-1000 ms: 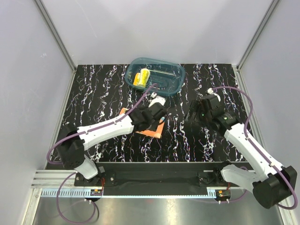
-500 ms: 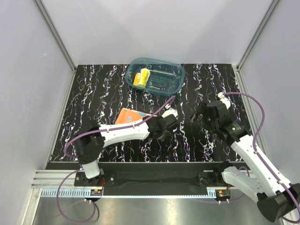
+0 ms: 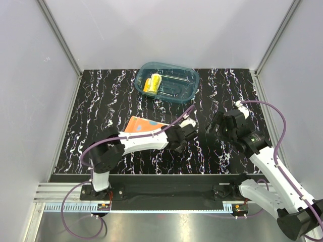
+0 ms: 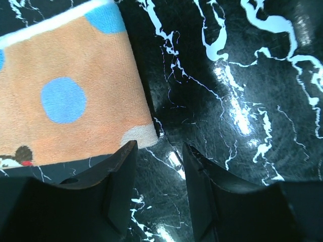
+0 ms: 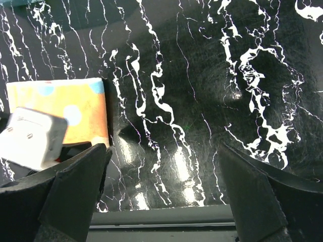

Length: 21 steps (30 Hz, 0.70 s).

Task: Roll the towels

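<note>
The left claw point(image 4: 159, 150) stands half-spread and empty, its tips at the corner of the orange towel point(image 4: 75, 101), perhaps touching it. The right claw point(image 5: 161, 148) gapes wide, empty, above the table point(image 5: 252, 75).

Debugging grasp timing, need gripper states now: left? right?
Left gripper: open, nothing between the fingers, at the corner of the orange towel.
Right gripper: wide open, holding nothing.
</note>
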Motion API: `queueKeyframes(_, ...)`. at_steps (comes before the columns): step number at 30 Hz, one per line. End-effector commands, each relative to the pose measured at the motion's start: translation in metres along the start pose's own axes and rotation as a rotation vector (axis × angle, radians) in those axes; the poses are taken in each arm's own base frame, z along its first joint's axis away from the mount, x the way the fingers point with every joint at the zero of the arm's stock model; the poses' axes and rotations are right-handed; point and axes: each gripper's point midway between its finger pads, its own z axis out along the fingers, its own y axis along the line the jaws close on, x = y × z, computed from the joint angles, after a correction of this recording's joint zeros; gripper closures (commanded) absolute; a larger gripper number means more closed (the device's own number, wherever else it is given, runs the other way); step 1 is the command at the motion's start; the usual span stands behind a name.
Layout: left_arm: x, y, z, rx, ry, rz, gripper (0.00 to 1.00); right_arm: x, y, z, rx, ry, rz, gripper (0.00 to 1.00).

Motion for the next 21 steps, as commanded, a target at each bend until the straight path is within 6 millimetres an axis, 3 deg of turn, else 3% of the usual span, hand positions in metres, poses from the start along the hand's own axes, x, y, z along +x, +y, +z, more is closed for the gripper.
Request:
queueKeyframes(1, -0.02, -0.008, 0.0, 0.003, -0.05, -0.018, 0.54, -0.006, -0.002, -0.005, 0.011, -0.029, -0.001, 0.0)
queueKeyframes(12, -0.001, -0.005, 0.026, -0.034, 0.003, -0.017, 0.52, 0.0, -0.004, -0.003, 0.009, -0.008, -0.009, 0.0)
queueKeyframes(21, 0.021, 0.01, 0.042, -0.073, 0.044, -0.056, 0.53, -0.001, -0.004, -0.002, 0.018, -0.006, -0.015, 0.0)
